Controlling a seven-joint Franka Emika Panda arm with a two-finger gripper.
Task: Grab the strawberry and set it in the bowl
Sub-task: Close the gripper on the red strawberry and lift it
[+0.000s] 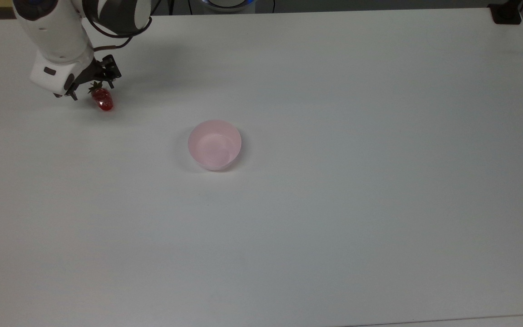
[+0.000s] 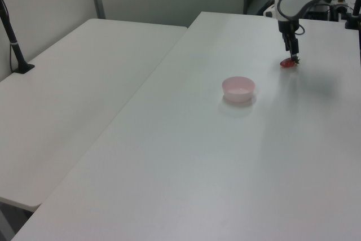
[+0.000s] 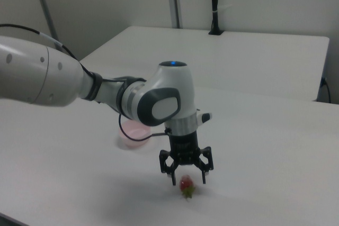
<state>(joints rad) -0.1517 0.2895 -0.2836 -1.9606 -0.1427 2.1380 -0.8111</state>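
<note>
Top view, left to right: gripper [image 1: 91,90] sits over the strawberry [image 1: 102,99] near the top view's left edge of the bench [image 1: 334,204]. Fingers spread wide, one either side of the green cap end, gripping nothing. Strawberry lies flat on the bench, cap toward the arm, red tip toward the bowl.

Bowl [image 1: 214,144] is well apart, toward the top view's right and lower, upright and empty. Bare bench between strawberry and bowl, nothing in the path. Black clamp [image 1: 505,12] at the top view's far right corner, well clear.

Left view: second bench [image 2: 79,83] butts against this one on the left view's left, with a black post [image 2: 12,38] at its edge. Bowl [image 2: 238,89] mid-bench; strawberry [image 2: 289,62] beyond it to the left view's right, gripper [image 2: 292,55] right on top of it.

Right view: bowl [image 3: 133,135] partly hidden behind the arm [image 3: 106,93]; gripper [image 3: 186,177] points straight down, fingers [image 3: 171,175] straddling the strawberry [image 3: 186,186], tips near bench level. Cannot tell if either finger touches the fruit.
</note>
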